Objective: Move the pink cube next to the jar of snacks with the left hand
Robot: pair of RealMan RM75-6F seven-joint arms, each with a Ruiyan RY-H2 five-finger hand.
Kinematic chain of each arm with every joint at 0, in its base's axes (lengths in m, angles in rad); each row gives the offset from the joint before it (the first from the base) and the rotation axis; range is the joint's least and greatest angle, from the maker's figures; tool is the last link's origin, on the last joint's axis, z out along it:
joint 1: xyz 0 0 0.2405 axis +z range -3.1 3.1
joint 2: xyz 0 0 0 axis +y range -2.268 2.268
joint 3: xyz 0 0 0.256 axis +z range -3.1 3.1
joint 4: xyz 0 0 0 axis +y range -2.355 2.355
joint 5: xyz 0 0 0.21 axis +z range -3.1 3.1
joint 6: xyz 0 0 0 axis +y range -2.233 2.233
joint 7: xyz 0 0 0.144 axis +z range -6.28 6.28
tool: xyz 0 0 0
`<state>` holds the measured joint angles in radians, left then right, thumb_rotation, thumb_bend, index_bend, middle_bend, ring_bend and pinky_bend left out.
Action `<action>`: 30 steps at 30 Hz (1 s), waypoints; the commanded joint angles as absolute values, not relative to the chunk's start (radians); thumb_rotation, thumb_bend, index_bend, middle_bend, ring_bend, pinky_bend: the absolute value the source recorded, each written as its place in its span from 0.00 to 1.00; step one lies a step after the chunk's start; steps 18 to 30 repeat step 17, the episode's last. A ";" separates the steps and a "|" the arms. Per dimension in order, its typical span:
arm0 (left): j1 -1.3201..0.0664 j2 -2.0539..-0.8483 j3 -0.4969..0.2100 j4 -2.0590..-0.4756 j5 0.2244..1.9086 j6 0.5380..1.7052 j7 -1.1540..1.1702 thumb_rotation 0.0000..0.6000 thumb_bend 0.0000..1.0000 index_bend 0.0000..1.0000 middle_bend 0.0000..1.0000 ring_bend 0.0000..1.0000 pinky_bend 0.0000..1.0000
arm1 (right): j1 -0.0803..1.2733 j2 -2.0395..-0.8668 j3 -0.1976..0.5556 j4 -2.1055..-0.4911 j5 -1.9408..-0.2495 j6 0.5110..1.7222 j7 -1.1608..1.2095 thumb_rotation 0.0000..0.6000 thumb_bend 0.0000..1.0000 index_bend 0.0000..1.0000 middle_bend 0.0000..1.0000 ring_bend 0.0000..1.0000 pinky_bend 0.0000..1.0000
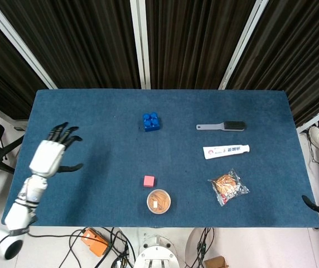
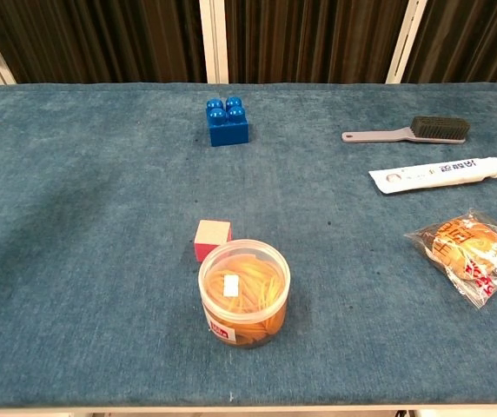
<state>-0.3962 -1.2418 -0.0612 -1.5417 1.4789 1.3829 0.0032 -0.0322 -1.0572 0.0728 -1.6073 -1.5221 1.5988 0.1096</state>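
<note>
Left hand (image 1: 47, 156) empty, fingers (image 1: 64, 132) spread wide.

Left hand (image 1: 50, 154) at left edge of head view, fingers spread, holding nothing; forearm runs down to lower left corner. Right hand: only dark fingertips visible at right edge, state unclear

One bench (image 1: 92, 111) covered in blue cloth carries six things, one of each kind. There is one pink cube (image 1: 149, 180), one jar of snacks (image 1: 159, 201) with an orange filling, one blue building block (image 1: 151, 121) with four studs on top, one grey brush (image 1: 222, 126) with dark bristles, one white tube (image 1: 226, 151) with printed lettering, and one clear packet (image 1: 227, 186) holding a single round pastry. Two hands show, one at the left side and one at the right edge.
</note>
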 commanded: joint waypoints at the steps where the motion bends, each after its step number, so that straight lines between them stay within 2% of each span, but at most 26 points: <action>1: -0.223 -1.160 0.008 -1.531 1.495 1.581 -0.038 1.00 0.00 0.12 0.08 0.00 0.10 | -0.004 -1.077 0.064 -1.629 -1.519 1.545 0.032 1.00 0.27 0.00 0.00 0.00 0.00; 4: -0.151 -1.160 0.029 -1.535 1.442 1.616 0.031 1.00 0.00 0.06 0.06 0.00 0.07 | 0.011 -1.089 0.062 -1.640 -1.508 1.512 -0.020 1.00 0.27 0.00 0.00 0.00 0.00; 8: -0.103 -1.188 0.039 -1.524 1.438 1.642 0.053 1.00 0.00 0.05 0.05 0.00 0.07 | 0.031 -1.103 0.063 -1.651 -1.490 1.475 -0.077 1.00 0.27 0.00 0.00 0.00 0.00; 15: -0.092 -1.188 0.052 -1.522 1.515 1.650 0.075 1.00 0.01 0.05 0.05 0.00 0.06 | 0.039 -1.107 0.061 -1.654 -1.484 1.464 -0.099 1.00 0.27 0.00 0.00 0.00 0.00; 30: -0.090 -1.185 0.050 -1.524 1.517 1.644 0.071 1.00 0.01 0.05 0.05 0.00 0.06 | 0.038 -1.107 0.060 -1.653 -1.484 1.466 -0.100 1.00 0.27 0.00 0.00 0.00 0.00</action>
